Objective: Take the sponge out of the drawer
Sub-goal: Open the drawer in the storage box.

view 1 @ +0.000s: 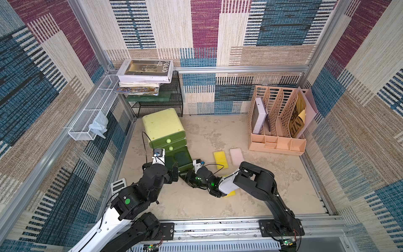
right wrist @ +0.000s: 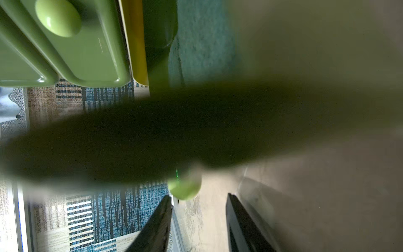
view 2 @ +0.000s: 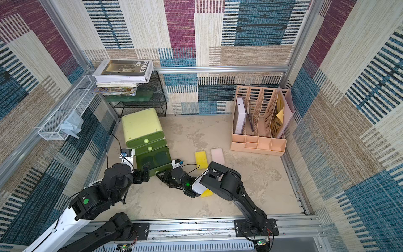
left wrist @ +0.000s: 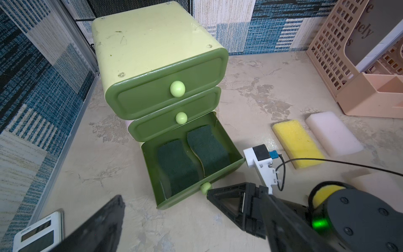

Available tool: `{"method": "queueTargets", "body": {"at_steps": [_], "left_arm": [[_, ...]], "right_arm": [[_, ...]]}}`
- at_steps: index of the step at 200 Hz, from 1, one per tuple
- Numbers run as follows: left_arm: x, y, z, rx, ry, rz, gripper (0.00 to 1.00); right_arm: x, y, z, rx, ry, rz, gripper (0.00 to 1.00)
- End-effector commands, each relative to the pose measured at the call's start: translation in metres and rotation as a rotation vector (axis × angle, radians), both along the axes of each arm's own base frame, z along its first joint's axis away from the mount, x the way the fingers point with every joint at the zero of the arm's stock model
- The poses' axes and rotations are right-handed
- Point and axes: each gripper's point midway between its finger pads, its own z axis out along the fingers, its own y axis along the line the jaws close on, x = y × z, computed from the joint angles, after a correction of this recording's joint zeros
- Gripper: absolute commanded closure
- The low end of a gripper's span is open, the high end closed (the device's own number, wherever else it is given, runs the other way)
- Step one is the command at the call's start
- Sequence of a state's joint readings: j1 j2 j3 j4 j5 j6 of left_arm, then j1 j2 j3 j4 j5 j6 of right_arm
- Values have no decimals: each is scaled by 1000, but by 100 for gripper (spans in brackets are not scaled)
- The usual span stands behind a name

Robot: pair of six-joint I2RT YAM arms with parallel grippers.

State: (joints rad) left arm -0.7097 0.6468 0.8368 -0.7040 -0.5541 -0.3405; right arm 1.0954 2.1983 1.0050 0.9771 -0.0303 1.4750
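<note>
**A:** Where is the sponge?

**B:** A dark green sponge lies beside a second sponge in the open bottom drawer of a green cabinet on the worktop.

**A:** And the pincers?

**B:** The right pincer has its jaws parted and holds nothing, just beside the drawer knob. The left pincer gapes wide, empty, near the drawer.

**A:** How will a sponge handle?

**B:** Probably light, soft and squashy. Pinch it across the narrow waist.
</note>
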Motion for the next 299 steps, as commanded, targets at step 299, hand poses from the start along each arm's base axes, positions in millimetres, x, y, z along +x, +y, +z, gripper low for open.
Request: {"method": "queueTargets", "body": {"at_steps": [299], "left_arm": [[70,-42,-114,-236,421,259,14]], "right_arm": [[64,-268,133,-641,-659,-163,13]]}}
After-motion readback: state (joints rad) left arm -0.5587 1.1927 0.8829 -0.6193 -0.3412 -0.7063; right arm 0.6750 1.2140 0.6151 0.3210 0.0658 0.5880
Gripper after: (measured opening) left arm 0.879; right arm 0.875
